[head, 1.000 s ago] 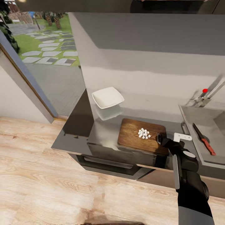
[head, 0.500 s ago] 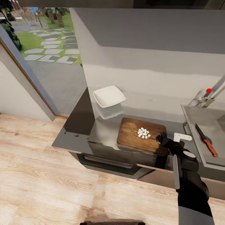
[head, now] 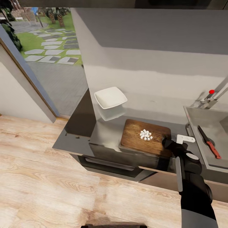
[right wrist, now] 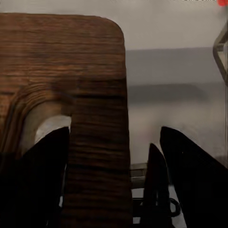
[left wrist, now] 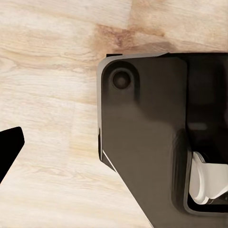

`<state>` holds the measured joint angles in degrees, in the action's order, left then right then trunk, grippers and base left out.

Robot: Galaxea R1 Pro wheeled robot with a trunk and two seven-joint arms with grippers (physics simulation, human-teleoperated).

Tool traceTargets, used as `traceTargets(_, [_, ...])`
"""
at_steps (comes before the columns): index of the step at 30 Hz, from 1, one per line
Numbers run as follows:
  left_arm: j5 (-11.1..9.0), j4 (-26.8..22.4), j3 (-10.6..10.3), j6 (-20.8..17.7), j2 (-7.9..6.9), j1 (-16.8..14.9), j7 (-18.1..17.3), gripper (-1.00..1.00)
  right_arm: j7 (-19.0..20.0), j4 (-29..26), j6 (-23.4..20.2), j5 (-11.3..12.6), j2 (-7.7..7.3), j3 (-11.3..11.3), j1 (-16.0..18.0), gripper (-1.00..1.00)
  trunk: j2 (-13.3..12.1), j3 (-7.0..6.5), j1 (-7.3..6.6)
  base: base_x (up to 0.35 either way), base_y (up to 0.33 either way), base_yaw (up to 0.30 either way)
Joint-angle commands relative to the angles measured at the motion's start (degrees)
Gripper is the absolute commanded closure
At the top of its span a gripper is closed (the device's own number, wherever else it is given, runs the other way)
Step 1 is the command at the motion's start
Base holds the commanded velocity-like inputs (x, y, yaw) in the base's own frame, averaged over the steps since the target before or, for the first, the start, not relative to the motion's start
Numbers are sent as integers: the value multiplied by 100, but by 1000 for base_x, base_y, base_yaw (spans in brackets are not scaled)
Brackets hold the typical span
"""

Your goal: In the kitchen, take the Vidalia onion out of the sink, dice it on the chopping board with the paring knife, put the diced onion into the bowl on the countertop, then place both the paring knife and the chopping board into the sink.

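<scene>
The brown chopping board (head: pixel 139 141) lies on the grey countertop (head: pixel 79 139) with a small heap of white diced onion (head: pixel 145 135) on it. My right gripper (head: pixel 167 143) is at the board's handle end, open around the strip beside the oval slot. In the right wrist view one finger sits in the slot and the other outside the chopping board's (right wrist: pixel 71 57) edge. The white bowl (head: pixel 110 97) stands behind the board to the left. The red-handled paring knife (head: pixel 209 142) lies in the sink (head: pixel 202 120). A dark fingertip (left wrist: pixel 9 147) of my left gripper hangs over the wood floor.
A chrome tap with a red knob (head: pixel 211 91) stands behind the sink. A small white flat piece (head: pixel 185 138) lies between board and sink. Tall glass doors (head: pixel 31 79) are at the left. The robot's dark base (left wrist: pixel 142 142) is below the left wrist.
The board, with the diced onion on it, has slid a little to the right with my right gripper. Before that the head camera shifted slightly.
</scene>
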<state>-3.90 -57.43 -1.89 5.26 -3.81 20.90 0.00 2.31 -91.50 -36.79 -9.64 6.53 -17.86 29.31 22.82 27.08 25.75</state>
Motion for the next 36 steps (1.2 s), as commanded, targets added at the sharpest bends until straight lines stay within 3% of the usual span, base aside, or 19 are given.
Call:
traceTargets(1, [-41, -5, -15, 10, -6, 2, 0, -100, 20, -8, -30, -53, 5, -7, 5, 100, 10, 8, 3, 0, 0, 0])
traceTargets(9, [-41, -5, -14, 10, -6, 2, 0, -100, 6, -8, -38, -63, 22, -7, 5, 100, 10, -7, 3, 0, 0, 0])
traceTargets(36, [-34, -5, -22, 10, -6, 2, 0, -100, 6, -8, -38, -93, 22, -7, 5, 100, 10, -251, 3, 0, 0, 0])
